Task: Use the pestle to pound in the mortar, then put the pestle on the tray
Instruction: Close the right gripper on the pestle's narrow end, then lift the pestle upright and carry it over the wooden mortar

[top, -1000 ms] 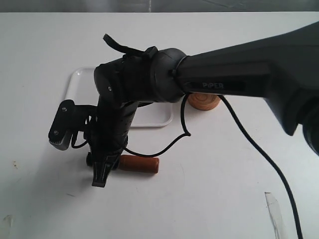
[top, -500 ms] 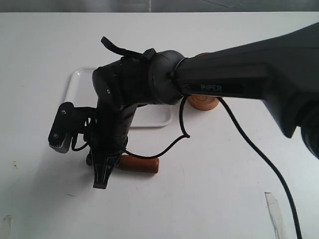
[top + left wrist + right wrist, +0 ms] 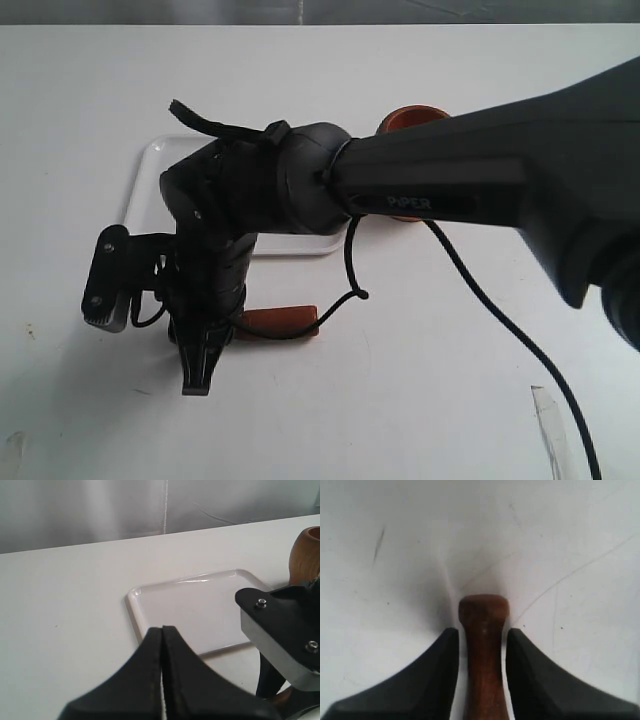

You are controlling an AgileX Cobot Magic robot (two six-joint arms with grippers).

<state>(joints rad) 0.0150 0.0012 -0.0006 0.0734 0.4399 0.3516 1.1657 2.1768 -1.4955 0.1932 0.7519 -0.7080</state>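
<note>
The pestle [image 3: 285,322] lies flat on the white table, thick end to the right. My right gripper [image 3: 202,350] has reached across to the left and points down over the pestle's thin end. In the right wrist view the neck and knob of the pestle [image 3: 483,630] sit between the jaws of the right gripper [image 3: 482,632], with a thin gap on each side, so it is open. The mortar [image 3: 405,117] peeks out behind the right arm; it also shows as the mortar [image 3: 304,555]. The tray [image 3: 150,175], seen as the tray [image 3: 200,605], holds nothing. My left gripper [image 3: 162,629] is shut and holds nothing.
The right arm's black cable [image 3: 480,290] loops over the table beside the pestle. A strip of clear tape [image 3: 548,420] lies at the front right. The right arm's wrist camera bracket [image 3: 280,630] hangs close to the tray's corner.
The right arm has shifted only slightly, keeping its gripper down around the pestle's thin end. The mortar's rim now shows behind the arm. The pestle has stayed on the table.
</note>
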